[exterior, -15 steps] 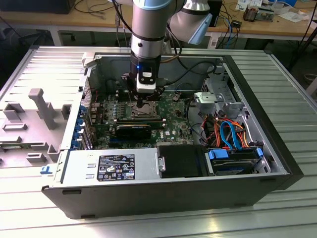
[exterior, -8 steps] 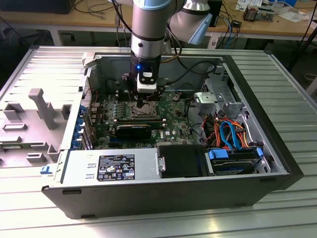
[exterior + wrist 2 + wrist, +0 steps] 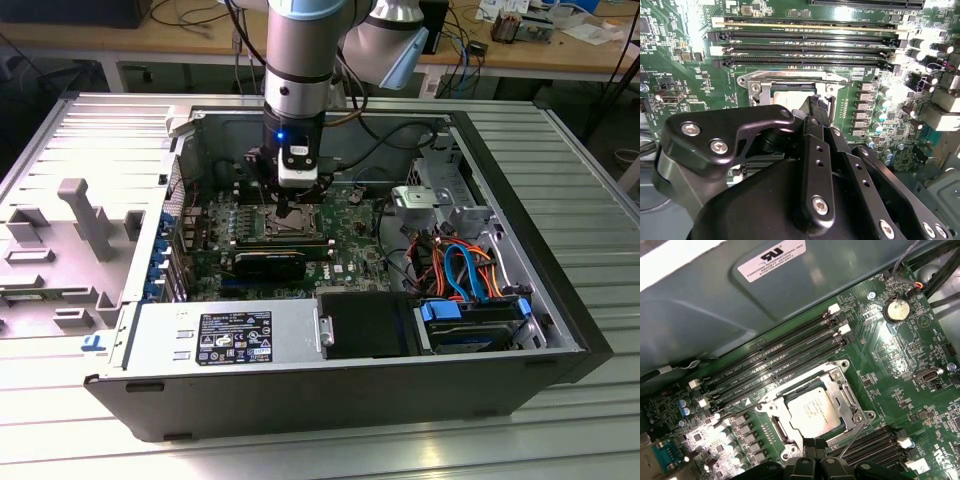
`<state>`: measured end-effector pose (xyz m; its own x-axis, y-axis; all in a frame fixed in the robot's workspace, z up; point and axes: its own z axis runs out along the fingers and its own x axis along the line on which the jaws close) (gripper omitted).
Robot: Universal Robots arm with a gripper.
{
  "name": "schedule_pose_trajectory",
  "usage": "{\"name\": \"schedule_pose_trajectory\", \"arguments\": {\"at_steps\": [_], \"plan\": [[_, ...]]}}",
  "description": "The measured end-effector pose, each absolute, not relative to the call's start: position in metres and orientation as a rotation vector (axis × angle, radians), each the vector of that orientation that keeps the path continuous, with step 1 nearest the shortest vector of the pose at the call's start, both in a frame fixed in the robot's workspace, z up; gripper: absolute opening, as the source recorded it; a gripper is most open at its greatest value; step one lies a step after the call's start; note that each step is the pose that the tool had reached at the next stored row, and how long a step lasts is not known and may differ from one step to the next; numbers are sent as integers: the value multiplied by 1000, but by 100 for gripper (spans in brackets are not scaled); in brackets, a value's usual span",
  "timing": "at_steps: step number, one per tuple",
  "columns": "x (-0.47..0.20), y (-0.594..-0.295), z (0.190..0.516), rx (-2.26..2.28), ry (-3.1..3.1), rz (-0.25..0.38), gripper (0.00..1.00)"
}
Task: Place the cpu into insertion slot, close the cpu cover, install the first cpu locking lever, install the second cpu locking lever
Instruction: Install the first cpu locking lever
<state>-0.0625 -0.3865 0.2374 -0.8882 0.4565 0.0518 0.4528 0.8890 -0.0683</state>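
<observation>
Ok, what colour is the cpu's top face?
The cpu top is silvery-grey metal, clearest in the first wrist view.

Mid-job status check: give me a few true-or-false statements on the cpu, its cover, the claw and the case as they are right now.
1. The cpu lies in the insertion slot. True.
2. The claw carries the cpu above the board. False: the claw is down at the socket's edge and the chip is seated.
3. The cpu cover stands upright. False: it lies flat around the chip.
4. The computer case is closed. False: its side is open, with the motherboard exposed.
5. A round coin battery sits on the motherboard. True.
</observation>
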Motion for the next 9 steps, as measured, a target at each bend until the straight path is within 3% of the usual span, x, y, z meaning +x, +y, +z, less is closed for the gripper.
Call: {"name": "schedule_pose_trajectory", "arguments": {"at_steps": [9], "plan": [[-62,-387,237,-679,-2999,85,11]]}}
